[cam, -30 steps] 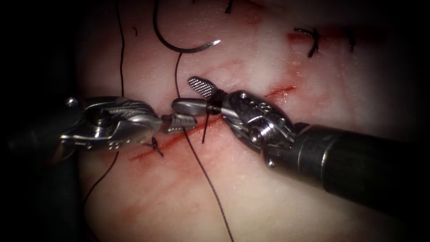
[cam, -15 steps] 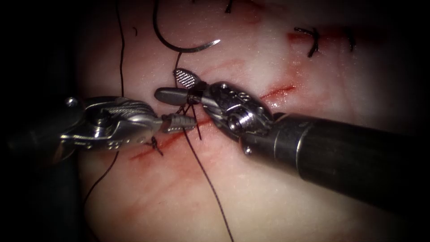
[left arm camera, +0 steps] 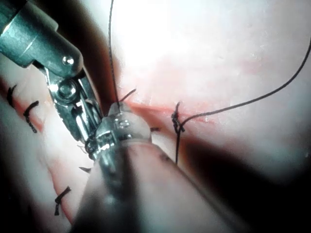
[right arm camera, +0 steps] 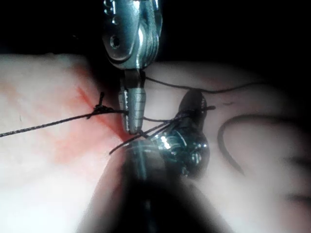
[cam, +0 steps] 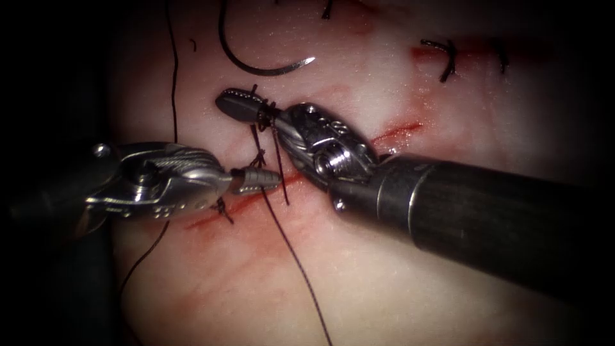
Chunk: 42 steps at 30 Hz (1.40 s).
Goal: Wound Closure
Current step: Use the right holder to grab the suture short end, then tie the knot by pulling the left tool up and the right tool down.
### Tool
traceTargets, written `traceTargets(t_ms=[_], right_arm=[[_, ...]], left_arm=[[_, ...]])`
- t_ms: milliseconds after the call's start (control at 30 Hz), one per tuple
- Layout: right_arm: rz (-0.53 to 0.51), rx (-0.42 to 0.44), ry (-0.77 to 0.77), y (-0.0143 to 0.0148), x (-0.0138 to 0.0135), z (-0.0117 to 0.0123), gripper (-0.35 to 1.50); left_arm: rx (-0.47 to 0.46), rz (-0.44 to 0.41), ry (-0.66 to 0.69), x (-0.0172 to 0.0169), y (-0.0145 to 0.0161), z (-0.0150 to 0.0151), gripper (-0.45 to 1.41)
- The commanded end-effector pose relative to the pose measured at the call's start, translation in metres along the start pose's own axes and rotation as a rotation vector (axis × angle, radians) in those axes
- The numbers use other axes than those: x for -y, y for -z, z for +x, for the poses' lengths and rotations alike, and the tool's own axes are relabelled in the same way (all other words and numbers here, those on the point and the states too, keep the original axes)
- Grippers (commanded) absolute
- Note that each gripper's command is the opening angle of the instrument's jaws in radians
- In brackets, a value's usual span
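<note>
Left tool [cam: 256, 180] clenched on thread [cam: 291, 243] beside cut; right tool [cam: 242, 106] clamped on wrapped thread; needle [cam: 256, 64] free just above right jaws.

Finished stitches [cam: 446, 57] across cut, upper right.

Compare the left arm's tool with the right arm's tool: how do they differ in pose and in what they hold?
The left tool lies level across the cut, its fingers shut on the thread. The right tool slants up-left above the cut, its fingers shut with thread looped around them. Neither holds the needle, which lies free on the tissue.
</note>
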Motion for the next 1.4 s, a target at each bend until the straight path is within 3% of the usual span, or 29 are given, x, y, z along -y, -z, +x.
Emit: traceTargets(t_ms=[33, 467, 733, 1100, 1400], right_arm=[[0.006, 0.002, 0.016, -0.0005, 0.0000, 0.0000, -0.35], [0.015, 0.028, 0.102, 0.0006, 0.0023, -0.0005, -0.35], [0.021, 0.083, 0.364, 0.0013, 0.0027, 0.0002, -0.35], [0.022, 0.121, 0.535, 0.0033, 0.0034, 0.0012, -0.35], [0.043, 0.116, 0.636, 0.0063, 0.0047, -0.0015, -0.35]], left_arm=[[0.001, 0.003, -0.002, 0.0005, -0.0005, -0.0003, -0.35], [-0.004, 0.001, -0.001, 0.0007, -0.0001, -0.0003, -0.35], [-0.005, -0.002, 0.023, 0.0008, 0.0005, -0.0004, -0.35], [0.005, -0.003, 0.094, 0.0014, 0.0028, -0.0010, -0.35], [0.035, 0.001, 0.124, 0.0030, 0.0059, -0.0029, -0.35]])
